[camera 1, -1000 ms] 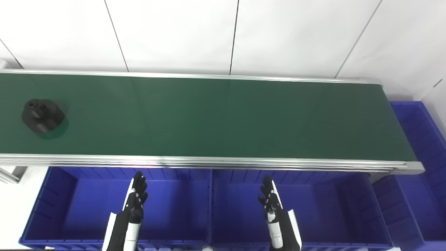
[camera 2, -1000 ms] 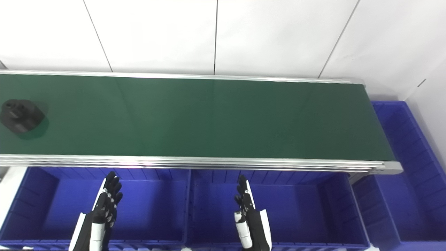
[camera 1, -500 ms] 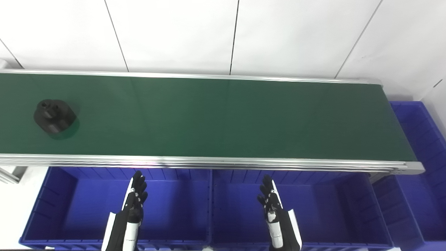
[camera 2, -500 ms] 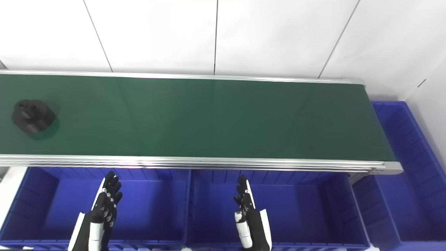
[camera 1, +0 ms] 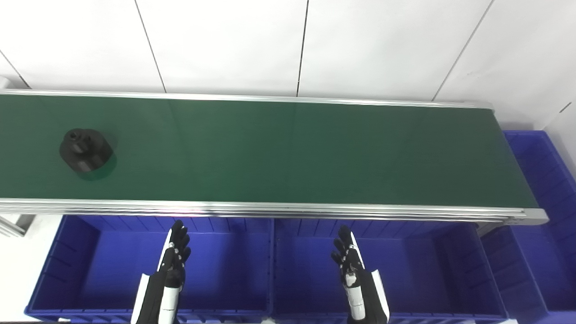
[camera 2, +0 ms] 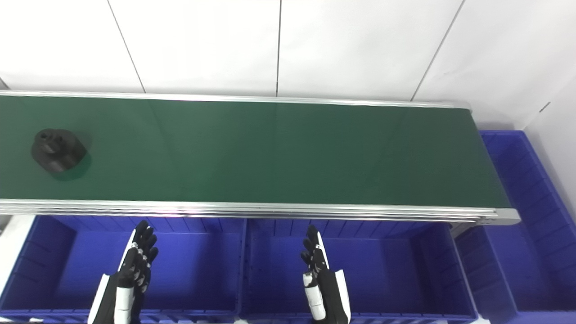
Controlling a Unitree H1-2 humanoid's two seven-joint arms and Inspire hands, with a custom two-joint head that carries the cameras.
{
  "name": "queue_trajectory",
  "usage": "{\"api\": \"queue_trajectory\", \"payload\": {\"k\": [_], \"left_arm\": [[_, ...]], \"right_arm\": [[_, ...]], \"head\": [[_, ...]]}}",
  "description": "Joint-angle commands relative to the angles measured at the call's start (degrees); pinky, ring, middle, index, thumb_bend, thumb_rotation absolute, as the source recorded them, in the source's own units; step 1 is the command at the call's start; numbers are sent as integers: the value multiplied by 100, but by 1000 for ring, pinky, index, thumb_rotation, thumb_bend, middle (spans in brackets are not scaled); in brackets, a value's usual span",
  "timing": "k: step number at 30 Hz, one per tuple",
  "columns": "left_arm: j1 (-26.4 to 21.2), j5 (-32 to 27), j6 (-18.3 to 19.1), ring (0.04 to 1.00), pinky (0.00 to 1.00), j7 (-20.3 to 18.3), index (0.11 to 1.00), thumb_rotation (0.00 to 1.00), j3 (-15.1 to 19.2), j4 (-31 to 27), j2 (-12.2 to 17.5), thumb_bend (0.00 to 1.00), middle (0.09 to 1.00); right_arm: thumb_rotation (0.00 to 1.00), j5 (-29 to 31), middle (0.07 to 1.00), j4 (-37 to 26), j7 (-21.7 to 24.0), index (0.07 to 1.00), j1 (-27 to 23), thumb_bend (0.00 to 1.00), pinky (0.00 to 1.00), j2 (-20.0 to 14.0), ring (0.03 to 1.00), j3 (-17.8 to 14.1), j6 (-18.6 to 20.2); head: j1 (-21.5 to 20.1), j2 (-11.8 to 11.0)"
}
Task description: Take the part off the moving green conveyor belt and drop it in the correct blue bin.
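A black, round, stepped part (camera 1: 85,150) rides on the green conveyor belt (camera 1: 288,153) near its left end. My left hand (camera 1: 173,256) hovers over the left blue bin (camera 1: 67,265), open, fingers straight and pointing at the belt. Over the middle blue bin (camera 1: 450,265) my right hand (camera 1: 348,261) is held the same way, open and holding nothing. Both hands are just short of the belt's near rail, and the part lies far to the left of them.
A third blue bin (camera 1: 544,180) sits past the belt's right end. A silver rail (camera 1: 288,209) runs along the belt's near edge above the bins. White wall panels stand behind the belt.
The black part has travelled to the right along the belt. Both hands have stayed nearly still.
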Motion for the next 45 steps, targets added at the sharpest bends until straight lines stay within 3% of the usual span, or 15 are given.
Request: {"api": "queue_trajectory", "payload": {"k": [1,6,16,25,32,41,45], "left_arm": [[7,-48,-78,1000,1000,-45,1000,962,-30,-149,6,837,1000],[10,-36,-110,1000,1000,-38,1000,956,-39,-109,-9,847,1000],[-24,227,-426,1000,1000,62,1000,964,-114,331,-98,813,1000],[-119,560,-586,1000,991,232,1000,951,-195,702,-298,886,1000],[-210,879,-608,998,949,399,1000,961,-318,921,-441,974,1000],[-426,929,-762,1000,956,478,1000,903,-397,1284,-606,883,1000],[-517,904,-762,1000,958,487,1000,895,-407,1379,-651,906,1000]], "right_arm": [[968,21,1000,-104,60,1000,8,899,943,48,984,23,-228],[972,17,1000,-71,74,1000,10,899,942,29,987,15,-247],[973,130,1000,342,122,1000,-52,907,940,-62,985,-123,-537],[984,277,1000,661,228,1000,-175,921,951,-178,998,-318,-647],[998,462,1000,818,316,1000,-278,937,978,-321,1000,-449,-693],[983,797,1000,1151,551,1000,-498,926,983,-431,1000,-639,-847],[989,557,1000,1246,592,1000,-613,951,954,-536,1000,-642,-979]], "head": [[6,2],[72,-126],[506,-808],[1104,-1239],[1573,-1352],[1883,-1494],[1834,-1509]]}}
